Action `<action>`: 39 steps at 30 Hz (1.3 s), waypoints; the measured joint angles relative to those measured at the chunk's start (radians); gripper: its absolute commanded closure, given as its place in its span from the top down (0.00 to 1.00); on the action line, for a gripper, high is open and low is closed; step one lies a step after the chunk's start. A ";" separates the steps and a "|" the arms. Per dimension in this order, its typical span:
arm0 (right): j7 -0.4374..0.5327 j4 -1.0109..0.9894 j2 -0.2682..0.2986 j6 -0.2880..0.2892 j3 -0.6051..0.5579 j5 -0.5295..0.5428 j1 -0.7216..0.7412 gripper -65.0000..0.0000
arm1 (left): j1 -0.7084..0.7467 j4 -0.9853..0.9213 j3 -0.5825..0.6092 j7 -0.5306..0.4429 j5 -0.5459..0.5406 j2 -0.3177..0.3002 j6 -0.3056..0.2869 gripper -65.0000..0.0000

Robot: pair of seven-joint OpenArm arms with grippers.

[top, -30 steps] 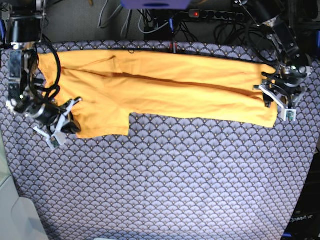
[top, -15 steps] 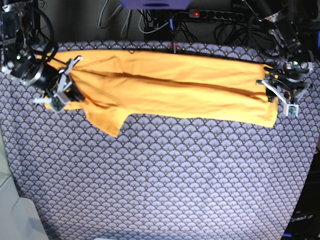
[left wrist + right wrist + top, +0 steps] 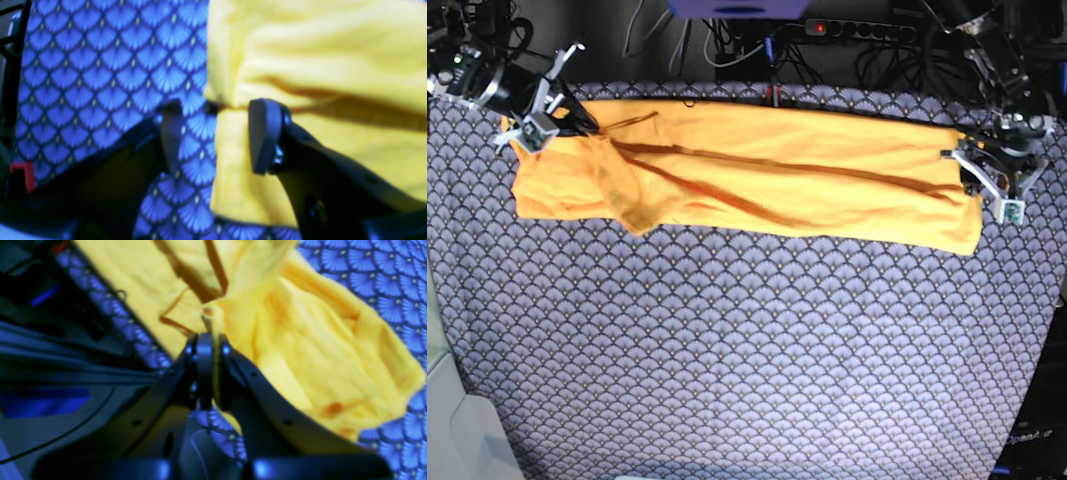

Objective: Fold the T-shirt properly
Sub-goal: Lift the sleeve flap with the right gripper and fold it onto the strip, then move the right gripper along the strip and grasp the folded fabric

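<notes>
Base view: the plain yellow-orange short-sleeved cotton T-shirt is lying as a long folded band across the far part of the blue-grey scallop-patterned cloth. The right gripper is sitting at the band's far corner on this view's left; the left gripper is sitting at the opposite end.

Left wrist view: the left gripper is standing with its jaws spread apart, straddling the shirt's edge where a fold line is running across the fabric. One finger is lying over the patterned cloth, the other over the shirt.

Right wrist view: the right gripper is pressing its jaws together on a bunched ridge of the shirt, which is draping in loose folds beyond the fingers.
</notes>
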 measured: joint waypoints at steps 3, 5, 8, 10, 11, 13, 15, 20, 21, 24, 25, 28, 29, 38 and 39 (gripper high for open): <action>0.018 -0.039 -0.003 0.000 -0.002 -0.009 0.008 0.02 | 0.006 0.003 0.000 -0.001 -0.001 0.003 0.000 0.48; 0.004 -0.064 -0.010 0.000 -0.002 -0.059 0.019 0.02 | 0.006 0.003 0.001 -0.001 -0.002 0.003 0.000 0.48; 0.005 -0.069 -0.073 0.000 -0.012 -0.104 0.043 0.02 | 0.008 0.003 0.000 -0.001 -0.001 0.003 0.000 0.48; 0.012 -0.080 -0.095 0.000 -0.012 -0.114 0.048 0.02 | 0.007 0.003 0.001 -0.001 -0.001 0.004 -0.004 0.48; 0.011 -0.086 -0.098 0.000 -0.010 -0.130 0.051 0.02 | 0.007 0.003 0.001 -0.001 -0.002 0.003 -0.004 0.48; 0.002 -0.099 -0.109 0.000 -0.006 -0.140 0.053 0.03 | 0.016 0.003 0.000 -0.008 -0.001 0.002 -0.003 0.48; 0.004 -0.099 -0.114 0.000 -0.008 -0.139 0.062 0.08 | 0.027 0.002 0.000 -0.008 0.000 0.003 -0.003 0.48; -0.074 -0.100 -0.114 0.000 -0.007 -0.140 0.087 0.35 | 0.026 0.003 0.000 -0.013 -0.001 0.003 -0.003 0.48; -0.076 -0.100 -0.114 0.000 -0.007 -0.140 0.091 0.40 | 0.026 0.003 0.000 -0.013 -0.002 0.003 -0.004 0.48; -0.075 -0.099 -0.114 0.000 -0.007 -0.137 0.098 0.52 | 0.027 0.003 0.000 -0.011 -0.001 0.003 -0.003 0.48; -0.074 -0.099 -0.113 0.000 -0.006 -0.137 0.099 0.54 | 0.026 0.003 0.000 -0.012 -0.001 0.003 -0.003 0.48; -0.076 -0.099 -0.114 0.001 0.043 -0.137 0.095 0.55 | 0.024 0.003 0.001 -0.012 -0.001 0.003 -0.004 0.48; -0.075 -0.099 -0.113 0.000 0.068 -0.137 0.095 0.55 | 0.025 0.003 0.001 -0.012 -0.001 0.003 -0.003 0.48; -0.081 -0.030 -0.117 0.000 0.179 -0.132 0.118 0.55 | 0.024 0.003 0.000 -0.012 -0.001 0.005 -0.004 0.48; -0.092 -0.007 -0.117 -0.001 0.178 -0.130 0.123 0.55 | 0.024 0.003 0.000 -0.012 -0.001 0.006 -0.003 0.48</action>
